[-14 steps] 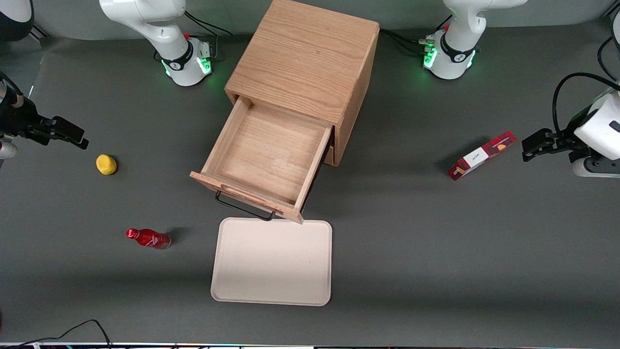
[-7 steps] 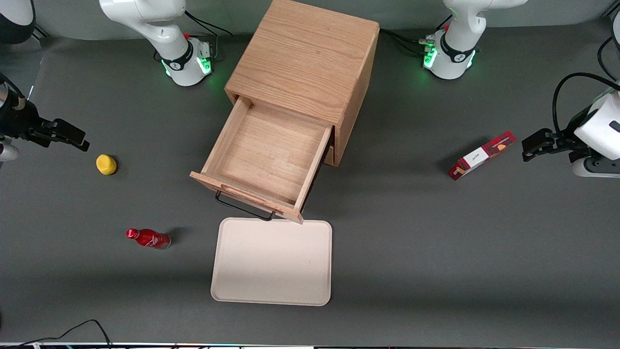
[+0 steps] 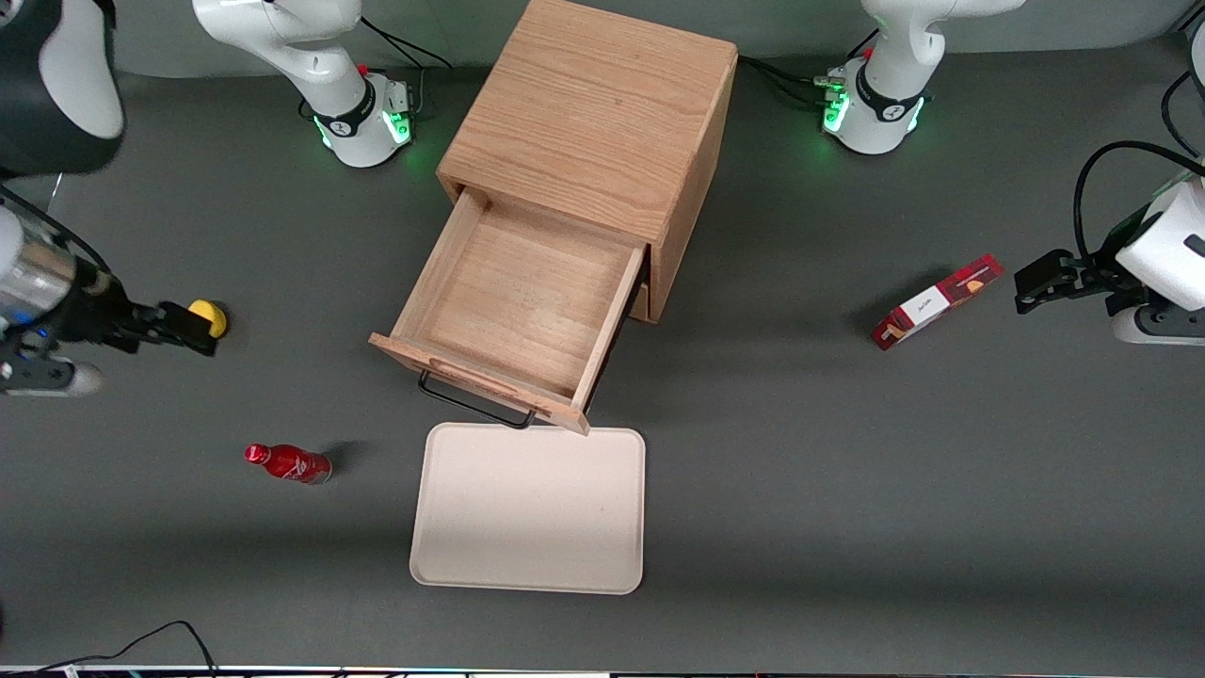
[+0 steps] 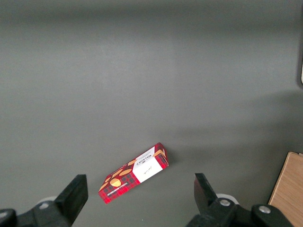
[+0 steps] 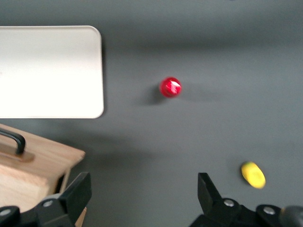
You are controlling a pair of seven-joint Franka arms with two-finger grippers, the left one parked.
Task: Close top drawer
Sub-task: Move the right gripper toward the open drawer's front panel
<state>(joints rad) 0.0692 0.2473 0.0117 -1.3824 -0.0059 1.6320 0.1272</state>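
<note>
The gripper is hanging with its fingers spread wide and holding nothing, well apart from the top drawer, which is standing pulled fully out of the cabinet toward the parked arm's end from the gripper. To do this step well, it is needing to travel to the drawer's front panel, nearer the front camera than the gripper. It should press squarely beside the black handle along the slide line, clearing the tray just beside that panel.
</note>
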